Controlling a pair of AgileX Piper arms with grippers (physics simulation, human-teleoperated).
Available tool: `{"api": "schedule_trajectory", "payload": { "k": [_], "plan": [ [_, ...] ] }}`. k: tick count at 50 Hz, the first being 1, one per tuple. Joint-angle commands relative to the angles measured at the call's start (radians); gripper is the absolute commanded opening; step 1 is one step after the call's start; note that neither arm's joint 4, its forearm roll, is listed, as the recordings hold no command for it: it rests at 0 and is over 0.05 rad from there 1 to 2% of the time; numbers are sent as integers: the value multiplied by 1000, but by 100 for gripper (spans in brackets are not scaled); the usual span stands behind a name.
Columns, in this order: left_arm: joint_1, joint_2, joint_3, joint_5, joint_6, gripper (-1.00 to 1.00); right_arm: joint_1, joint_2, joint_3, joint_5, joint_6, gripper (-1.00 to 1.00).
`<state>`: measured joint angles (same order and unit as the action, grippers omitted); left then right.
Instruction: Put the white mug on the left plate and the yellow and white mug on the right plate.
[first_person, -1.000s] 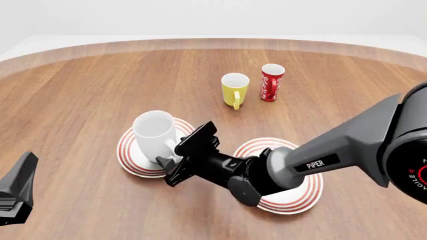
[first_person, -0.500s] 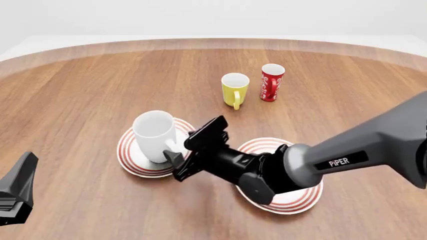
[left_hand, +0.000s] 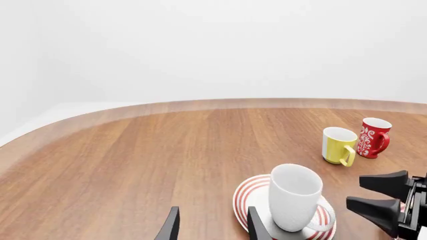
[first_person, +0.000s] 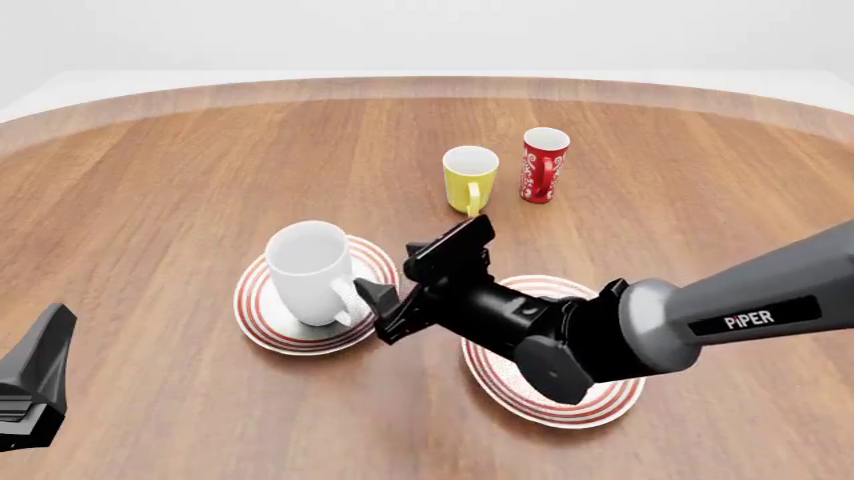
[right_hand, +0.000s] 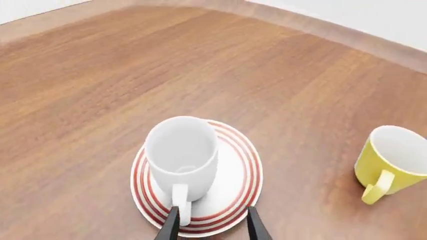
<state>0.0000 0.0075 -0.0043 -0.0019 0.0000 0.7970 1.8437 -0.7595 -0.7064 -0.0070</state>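
White mug (first_person: 310, 270) sits on the left plate (first_person: 263, 318); my right fingers (first_person: 427, 280) are open and empty; next, the yellow and white mug (first_person: 469, 178).

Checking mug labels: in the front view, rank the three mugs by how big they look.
1. white mug, clearly largest, though nearest the camera.
2. yellow and white mug and red mug: too alike to rank; red slimmer, slightly taller.

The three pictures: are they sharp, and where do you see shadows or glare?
Front view: sharp all over, light even, only a faint soft shadow under the right pincer and beside the white mug. Left wrist view: sharp, the background washed-out white, a mild sheen on the table. Right wrist view: sharp, a soft shadow inside the white mug, no strong glare.
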Motion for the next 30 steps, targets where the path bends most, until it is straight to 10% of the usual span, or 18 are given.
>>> {"api": "schedule_trajectory", "payload": {
  "k": [1,30],
  "plan": [
    [0,0,0,0,0,100,-32,-36,30,-19,-2,100],
    [0,0,0,0,0,100,-167,-153,38,2,-65,100]
  ]
}}
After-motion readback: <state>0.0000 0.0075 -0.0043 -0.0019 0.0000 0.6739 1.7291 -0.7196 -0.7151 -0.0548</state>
